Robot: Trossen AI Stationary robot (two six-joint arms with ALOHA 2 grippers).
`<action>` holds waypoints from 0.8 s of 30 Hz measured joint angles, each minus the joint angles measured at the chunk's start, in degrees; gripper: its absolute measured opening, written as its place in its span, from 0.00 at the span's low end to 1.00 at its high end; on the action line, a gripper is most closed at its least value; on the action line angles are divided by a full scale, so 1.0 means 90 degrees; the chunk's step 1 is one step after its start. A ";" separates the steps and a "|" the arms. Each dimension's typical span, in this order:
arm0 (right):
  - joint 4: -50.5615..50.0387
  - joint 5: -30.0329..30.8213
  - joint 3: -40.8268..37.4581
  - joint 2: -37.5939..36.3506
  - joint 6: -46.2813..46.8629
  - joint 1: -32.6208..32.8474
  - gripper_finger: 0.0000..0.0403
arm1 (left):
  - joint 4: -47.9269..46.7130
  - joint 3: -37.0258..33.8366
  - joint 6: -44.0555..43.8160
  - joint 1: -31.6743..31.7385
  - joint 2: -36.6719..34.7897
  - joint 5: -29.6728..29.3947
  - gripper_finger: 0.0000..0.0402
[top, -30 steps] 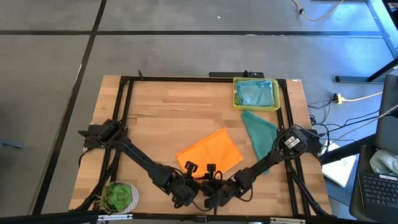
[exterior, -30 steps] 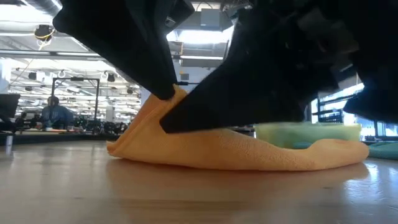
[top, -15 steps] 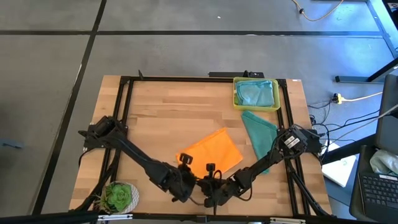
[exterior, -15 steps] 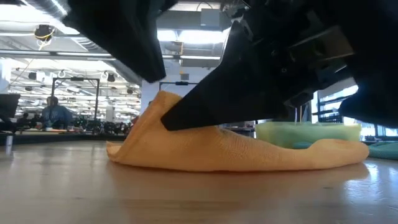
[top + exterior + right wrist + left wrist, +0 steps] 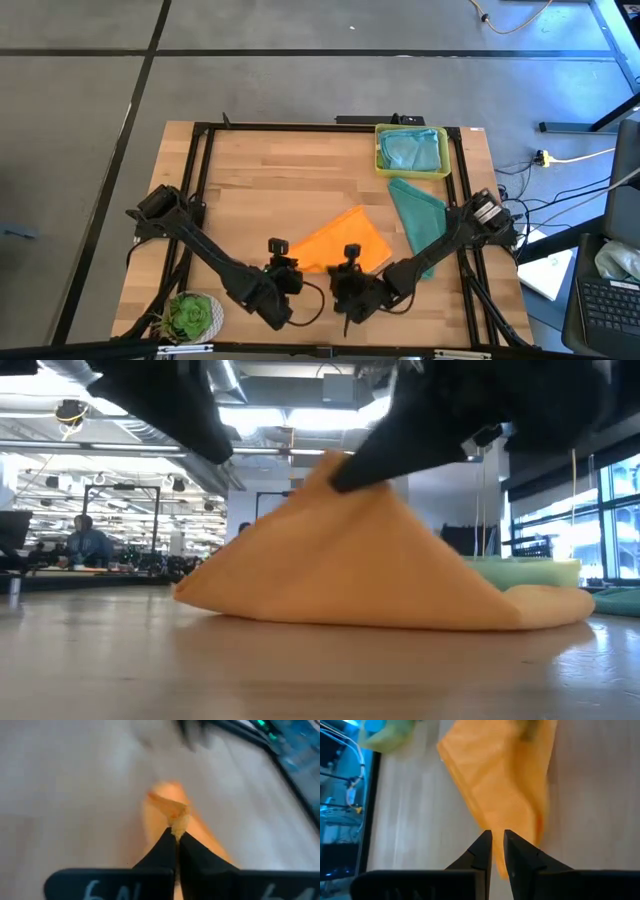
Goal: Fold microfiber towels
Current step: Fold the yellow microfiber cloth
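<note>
While both arms work the 6 o'clock edge of the tabletop (image 5: 260, 170), the yellow tray (image 5: 381, 152) sits at the 1 o'clock corner with a light blue towel (image 5: 412, 150) bunched inside it. A teal towel (image 5: 415, 212) lies flat just below the tray, near the 3 o'clock edge, partly under the right arm.

Orange towel (image 5: 335, 240) sits slightly toward 5 o'clock from centre, one corner pulled up into a peak in the low view (image 5: 350, 550).

Right end effector (image 5: 175, 836): fingers pinched tight on a raised corner of the orange towel, cloth bunched at the tips. In the high view it's at (image 5: 352, 262), on the towel's 6 o'clock edge.

Left end effector (image 5: 497, 840): fingers nearly together, narrow gap, tips over the towel's near edge; can't tell whether any cloth is between them. High view puts it at (image 5: 279, 255), just beside the towel's 9 o'clock corner.

Green plant (image 5: 190, 315) at the 7 o'clock corner, beside the left arm. Bare wood across the 9 to 12 o'clock half. Black frame rails run along the tabletop's edges.
</note>
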 joint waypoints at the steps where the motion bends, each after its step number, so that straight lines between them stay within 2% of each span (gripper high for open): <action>1: -0.0424 0.0023 0.0000 -0.0116 0.0200 -0.0068 0.01 | 0.0002 -0.0046 -0.0075 -0.0061 -0.0002 -0.0083 0.10; 8: -0.3048 0.0033 -0.0004 -0.0433 0.1685 -0.0482 0.01 | 0.0018 -0.0433 -0.0747 -0.0411 -0.0002 -0.0244 0.10; 18: -0.5076 0.0181 -0.0005 -0.0660 0.3442 -0.0314 0.01 | 0.0070 -0.0918 -0.1381 -0.0621 -0.0002 -0.0515 0.09; 24: -0.6761 0.0115 -0.0007 -0.0697 0.5102 -0.0130 0.01 | 0.0290 -0.1087 -0.1506 -0.0617 0.0002 -0.0690 0.09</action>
